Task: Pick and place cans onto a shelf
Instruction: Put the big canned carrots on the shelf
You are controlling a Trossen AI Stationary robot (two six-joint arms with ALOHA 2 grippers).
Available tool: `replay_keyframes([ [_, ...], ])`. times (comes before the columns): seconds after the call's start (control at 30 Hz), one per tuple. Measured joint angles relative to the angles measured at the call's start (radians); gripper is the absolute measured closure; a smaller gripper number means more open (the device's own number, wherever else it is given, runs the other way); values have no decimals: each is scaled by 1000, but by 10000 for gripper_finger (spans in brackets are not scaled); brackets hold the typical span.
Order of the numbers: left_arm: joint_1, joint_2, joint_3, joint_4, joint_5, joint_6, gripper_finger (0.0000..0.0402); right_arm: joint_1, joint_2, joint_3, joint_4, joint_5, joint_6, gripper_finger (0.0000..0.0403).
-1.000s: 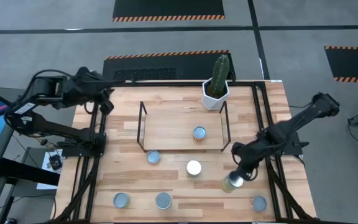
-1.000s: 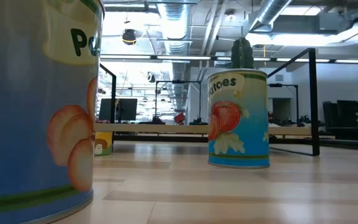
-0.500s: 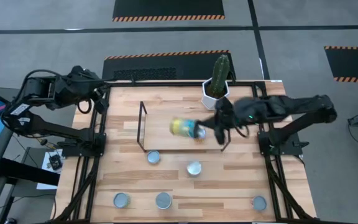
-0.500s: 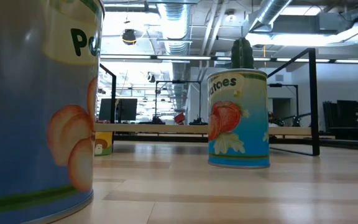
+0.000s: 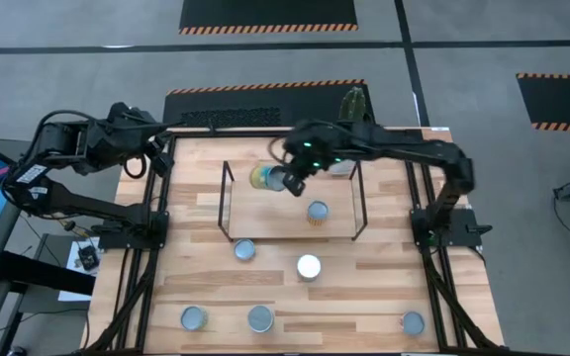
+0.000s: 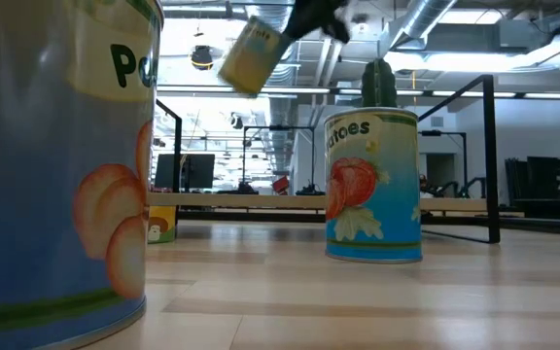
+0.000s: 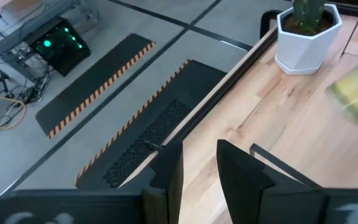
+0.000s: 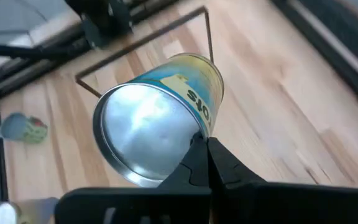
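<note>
My right gripper [image 5: 293, 180] is shut on a yellow and blue can [image 5: 265, 178], held in the air over the far left part of the shelf [image 5: 228, 203]. The can's silvery end [image 8: 143, 134] faces the wrist camera. In the low view the can [image 6: 251, 53] hangs tilted, high up. One can [image 5: 317, 212] stands on the shelf's wood board. Several more cans stand on the table nearer the front, among them one [image 5: 243, 250] and another [image 5: 309, 266]. My left gripper [image 7: 199, 171] is open and empty at the table's far left corner [image 5: 161, 150]. My right gripper holds the can at the rim of its silvery end [image 8: 194, 140], where the two fingers [image 8: 219, 165] come together. The can sticks out beyond the fingertips, tilted, and is lifted clear of the shelf and the table.
A cactus in a white hexagonal pot [image 7: 306, 31] stands at the far edge, just behind the shelf's far right part and partly under my right arm [image 5: 394, 148]. Three cans [image 5: 194, 317], [image 5: 259, 318], [image 5: 413, 322] stand along the near edge. Black frame rails [image 5: 419, 188] run along both table sides.
My right gripper has carried the can from the table's near right area up and toward the far left, across the shelf, to above its far left part. The can has been lifted clear of the table and stays tilted.
</note>
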Motion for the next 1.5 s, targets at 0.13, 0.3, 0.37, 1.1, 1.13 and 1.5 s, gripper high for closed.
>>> replay_keyframes([
  [0.13,0,0,0,0,0,-2,315,-24,117,112,-38,-94,-34,403],
  [0.3,0,0,0,0,1,-24,315,-37,235,230,-131,-137,-38,403],
  [0.37,0,0,0,0,1,-27,315,-43,274,262,-179,-137,-36,403],
  [1.1,0,93,0,19,3,-34,315,-52,381,299,-423,-136,72,403],
  [1.13,0,101,0,19,2,-34,315,-49,380,293,-422,-136,72,403],
  [1.5,0,125,1,14,4,-31,315,-42,382,277,-425,-135,79,360],
])
